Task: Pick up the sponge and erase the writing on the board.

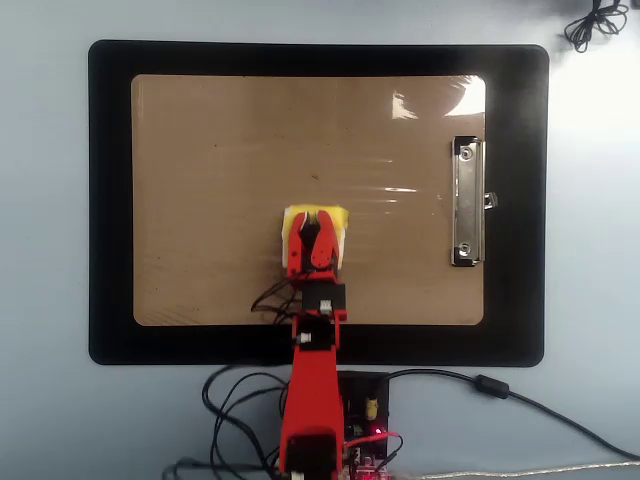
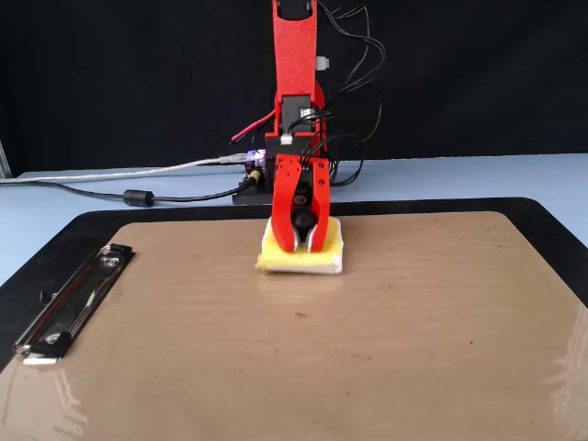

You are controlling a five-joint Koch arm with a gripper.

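Observation:
The yellow sponge (image 1: 340,219) with a white edge lies flat on the brown board (image 1: 220,200), near the board's lower middle in the overhead view. My red gripper (image 1: 318,228) stands over it, its two jaws down on the sponge itself. In the fixed view the sponge (image 2: 303,263) rests on the far part of the board (image 2: 413,322), and the gripper (image 2: 299,244) comes down onto it from above. No writing shows on the board; only a tiny dark speck (image 1: 315,180) lies beyond the sponge.
The silver clip (image 1: 466,203) sits on the board's right side in the overhead view and on the left in the fixed view (image 2: 69,303). A black mat (image 1: 110,200) lies under the board. Cables (image 1: 240,400) and a controller (image 1: 365,420) sit at the arm's base.

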